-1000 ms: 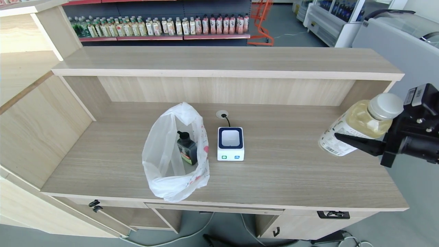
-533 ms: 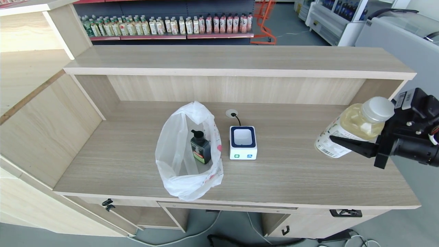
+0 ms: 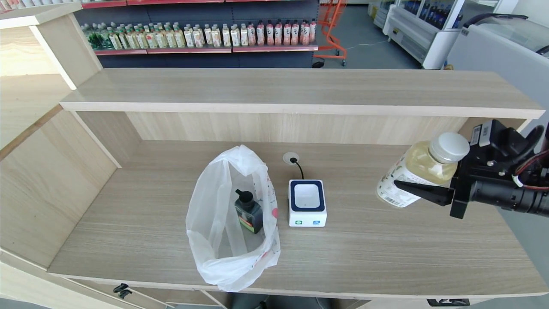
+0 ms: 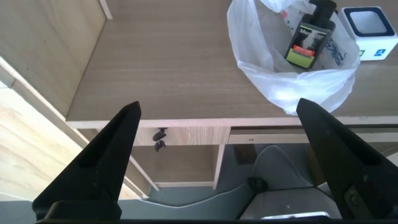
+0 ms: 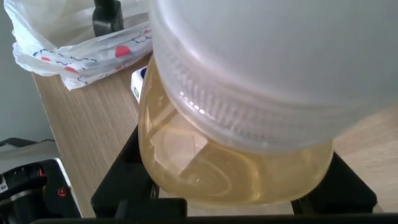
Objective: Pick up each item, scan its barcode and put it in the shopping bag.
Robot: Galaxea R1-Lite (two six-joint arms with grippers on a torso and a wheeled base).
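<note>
The right end effector (image 3: pixel 405 180) is clamped on a clear bottle (image 3: pixel 414 174) of pale yellow liquid, which it holds in the air above the right part of the bench (image 3: pixel 386 249). The bottle is tilted, with its white cap (image 3: pixel 449 147) up toward the wrist and its base lower, pointing toward the middle of the bench. A barcode (image 3: pixel 388 198) shows on the white label near the base. One dark finger lies along the near side of the bottle. The scanner (image 3: pixel 306 202), a white box with a blue-rimmed window on top, sits near the middle of the bench, well apart from the held bottle. Its black cable (image 3: pixel 299 169) runs back to a round grommet. Just beside the scanner, on its left, the white plastic shopping bag (image 3: pixel 210 223) stands open, with a dark pump bottle (image 3: pixel 248 212) upright inside it. The left end effector (image 4: pixel 217 109) hangs in front of the bench's front edge, to the left of the bag, its two fingers spread wide apart.
</note>
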